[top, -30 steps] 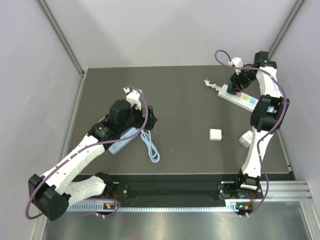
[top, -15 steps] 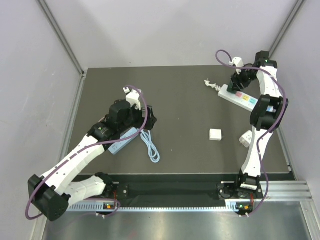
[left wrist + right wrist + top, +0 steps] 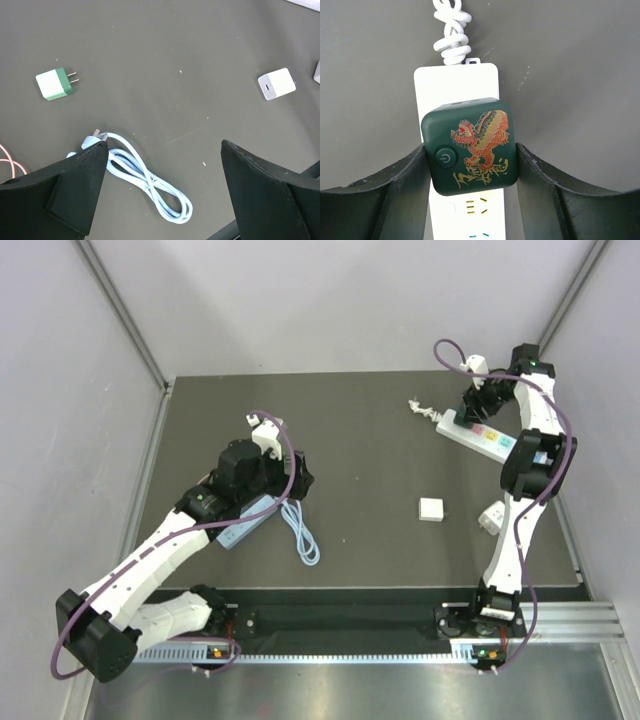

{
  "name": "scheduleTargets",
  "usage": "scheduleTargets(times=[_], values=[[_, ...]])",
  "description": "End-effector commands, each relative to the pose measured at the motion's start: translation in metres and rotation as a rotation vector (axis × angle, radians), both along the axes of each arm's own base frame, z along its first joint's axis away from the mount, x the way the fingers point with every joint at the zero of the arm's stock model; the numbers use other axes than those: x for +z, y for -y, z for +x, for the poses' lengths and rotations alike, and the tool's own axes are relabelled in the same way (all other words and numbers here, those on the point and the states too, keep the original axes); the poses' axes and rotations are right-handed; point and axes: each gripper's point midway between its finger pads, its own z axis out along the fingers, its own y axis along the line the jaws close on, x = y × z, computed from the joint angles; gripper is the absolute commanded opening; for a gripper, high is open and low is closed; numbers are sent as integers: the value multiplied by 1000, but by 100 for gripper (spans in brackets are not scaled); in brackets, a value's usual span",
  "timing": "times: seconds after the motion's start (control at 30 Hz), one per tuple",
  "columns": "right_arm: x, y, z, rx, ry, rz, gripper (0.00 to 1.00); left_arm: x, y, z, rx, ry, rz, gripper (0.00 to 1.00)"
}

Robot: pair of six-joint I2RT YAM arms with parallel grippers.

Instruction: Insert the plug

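Observation:
A dark green cube plug with a red-and-gold beast print and a power button sits between the fingers of my right gripper, which is shut on its two sides. The plug rests against the white power strip at the end nearest its coiled white cord; its prongs are hidden. From above, the right gripper is at the far right over the strip. My left gripper is open and holds nothing, hovering above a light blue coiled cable.
A green-and-white charger and a white square charger lie on the dark mat. Another white adapter lies by the right arm. A pale blue power strip lies under the left arm. Grey walls enclose the mat.

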Motion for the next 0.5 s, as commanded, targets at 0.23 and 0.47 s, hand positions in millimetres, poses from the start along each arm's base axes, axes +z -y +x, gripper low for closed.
scheduleTargets(times=[0.23, 0.47], values=[[-60, 6, -14, -28, -118, 0, 0, 22, 1, 6, 2, 80, -32, 98], [-83, 11, -31, -48, -176, 21, 0, 24, -1, 7, 14, 90, -31, 98]])
